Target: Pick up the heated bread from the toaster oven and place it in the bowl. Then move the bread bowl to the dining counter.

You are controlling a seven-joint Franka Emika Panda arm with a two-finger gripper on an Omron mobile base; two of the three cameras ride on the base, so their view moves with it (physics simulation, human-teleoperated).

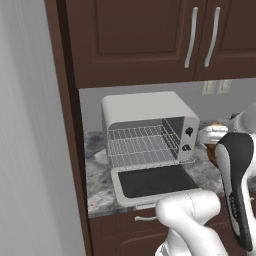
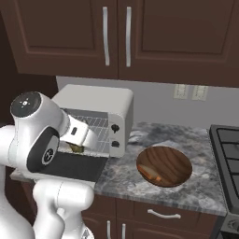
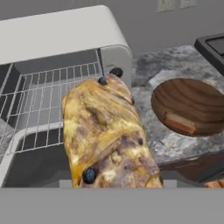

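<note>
arm's folded up tight, elbow high. gripper (image 2: 77, 148) pokes low and forward, jaws clamped partway round the bread (image 3: 107, 135).

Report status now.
Gripper shut on golden-brown bread chunk, clear of off-white toaster oven. Dark wooden bowl waits right. Path unobstructed.

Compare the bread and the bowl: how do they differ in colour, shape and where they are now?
The bread is golden-brown, mottled and lumpy; the bowl is dark reddish-brown wood, round and shallow. The bread is held up in the hand, in front of the toaster oven; the bowl rests on the counter beside the oven. The bowl appears wider than the bread. Both are brown.
</note>
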